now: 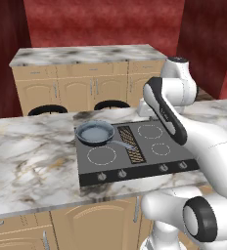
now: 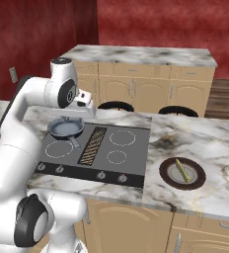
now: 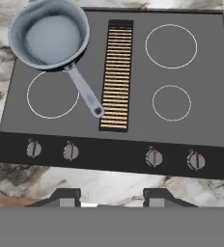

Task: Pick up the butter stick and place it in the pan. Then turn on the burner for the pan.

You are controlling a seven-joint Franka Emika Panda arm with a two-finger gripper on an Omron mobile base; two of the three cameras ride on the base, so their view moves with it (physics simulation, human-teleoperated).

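Blue-grey pan on dark grey cooktop with white rings, pale-yellow butter stick, grey-veined marble counter

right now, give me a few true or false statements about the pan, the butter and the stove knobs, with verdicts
1. The pan is empty. True.
2. The butter stick lies in the pan. False: it lies on the dark plate, on the counter right of the cooktop.
3. The pan sits on the cooktop's far left burner. True.
4. The gripper holds the butter stick. False: its fingertips are apart with nothing between them, above the cooktop's near edge.
5. The cooktop has six knobs. False: four knobs line its front strip.
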